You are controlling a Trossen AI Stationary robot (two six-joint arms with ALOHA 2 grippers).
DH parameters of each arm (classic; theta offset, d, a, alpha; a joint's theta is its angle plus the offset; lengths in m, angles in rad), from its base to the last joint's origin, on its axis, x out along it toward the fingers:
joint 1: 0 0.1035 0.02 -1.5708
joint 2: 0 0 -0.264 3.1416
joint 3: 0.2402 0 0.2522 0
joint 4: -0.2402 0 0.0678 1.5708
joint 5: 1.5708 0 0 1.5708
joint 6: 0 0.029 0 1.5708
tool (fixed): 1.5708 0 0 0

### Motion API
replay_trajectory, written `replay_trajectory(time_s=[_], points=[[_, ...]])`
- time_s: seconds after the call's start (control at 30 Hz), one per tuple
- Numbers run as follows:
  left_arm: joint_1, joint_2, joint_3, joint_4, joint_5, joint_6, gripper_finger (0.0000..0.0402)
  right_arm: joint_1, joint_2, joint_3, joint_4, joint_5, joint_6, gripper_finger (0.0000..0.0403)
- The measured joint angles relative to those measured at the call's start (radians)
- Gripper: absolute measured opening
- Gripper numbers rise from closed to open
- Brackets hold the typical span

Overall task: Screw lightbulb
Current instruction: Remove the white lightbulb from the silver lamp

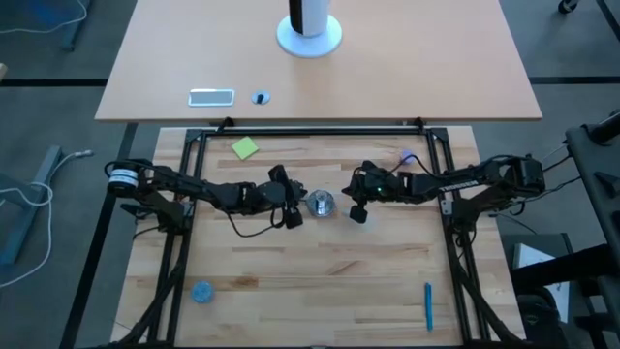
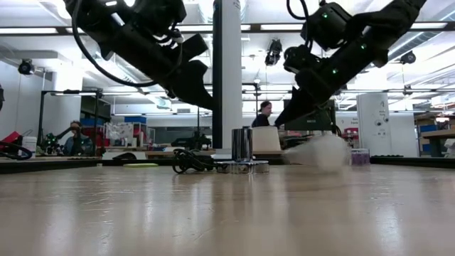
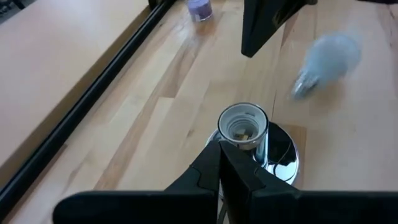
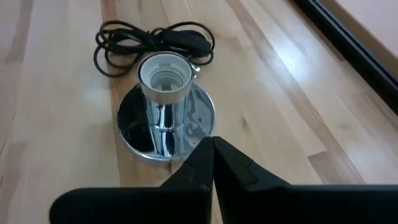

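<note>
The shiny silver socket base (image 1: 321, 203) stands upright mid-table with its open white socket (image 4: 163, 78) facing up. It also shows in the left wrist view (image 3: 244, 127). The whitish lightbulb (image 3: 326, 59) shows blurred low over the wood beside the base, and also in the low view (image 2: 323, 151), below my right gripper. No gripper holds it. My left gripper (image 3: 219, 149) is shut and empty, hovering just left of the socket. My right gripper (image 4: 212, 144) is shut and empty, hovering just right of the base.
The base's black cord (image 4: 155, 37) lies coiled on the base's left side. A purple disc (image 3: 200, 7) sits at the far right, and a green note (image 1: 245, 147) at the far left. A blue disc (image 1: 201, 291) and a blue pen (image 1: 427, 305) lie near the front edge.
</note>
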Motion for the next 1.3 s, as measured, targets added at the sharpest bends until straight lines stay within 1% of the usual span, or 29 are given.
replay_trajectory(time_s=[0.13, 0.27, 0.4, 0.53, 0.7, 0.83, 0.93, 1.03, 1.3], points=[[0.0, 0.002, 0.0, -0.002, 0.0, -0.002, 0.0, -0.001, 0.0, -0.012, 0.018, 0.003, -0.005, 0.0], [0.0, 0.002, 0.0, -0.003, 0.0, -0.002, 0.0, -0.001, -0.009, -0.011, -0.057, 0.01, -0.007, 0.0], [0.0, 0.002, 0.0, -0.004, 0.0, -0.005, 0.0, 0.0, -0.058, 0.019, -0.23, 0.01, 0.003, 0.0], [0.0, 0.002, 0.0, -0.004, 0.0, -0.005, 0.0, -0.001, -0.127, 0.08, -0.481, -0.003, 0.056, 0.0], [0.0, 0.002, 0.0, -0.006, 0.0, -0.005, 0.0, 0.0, -0.196, 0.154, -0.772, -0.116, 0.107, 0.0], [0.0, 0.002, 0.0, -0.009, 0.0, -0.003, 0.0, 0.003, -0.212, 0.156, -0.899, -0.193, 0.142, 0.0003], [0.0, 0.002, 0.0, -0.011, 0.0, -0.002, 0.0, 0.003, -0.202, 0.156, -0.937, -0.244, 0.173, 0.0025], [-0.002, 0.002, 0.0, -0.013, 0.013, -0.01, 0.0, 0.007, -0.175, 0.156, -0.933, -0.296, 0.195, 0.0064], [-0.013, 0.002, 0.0, -0.074, 0.019, -0.061, 0.0, 0.059, -0.043, 0.157, -0.93, -0.299, 0.211, 0.0185]])
